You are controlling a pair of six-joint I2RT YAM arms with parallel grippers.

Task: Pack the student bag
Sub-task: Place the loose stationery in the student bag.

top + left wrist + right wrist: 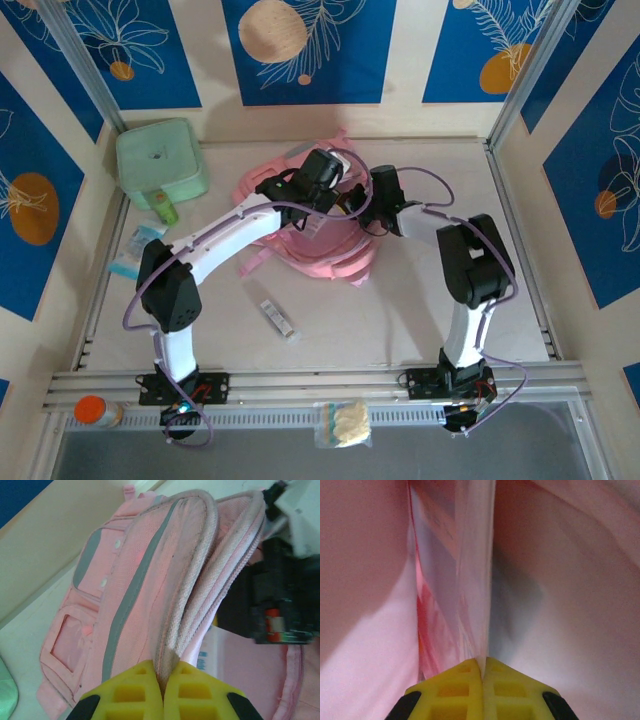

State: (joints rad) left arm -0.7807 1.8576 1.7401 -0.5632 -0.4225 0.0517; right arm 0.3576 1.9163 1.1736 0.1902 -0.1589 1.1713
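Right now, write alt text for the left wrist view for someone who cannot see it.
The left tool, yellow-fingered, pinches the opened flap edge of the pink student bag. The right arm's black wrist reaches into the opening at right.

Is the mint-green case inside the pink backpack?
No, the mint-green case sits on the table at the far left, apart from the student bag.

Student bag [335, 255] sits mid-table, twd rear. Soft case [160, 162] behind-left of it; small packet [279, 320] lies in front.
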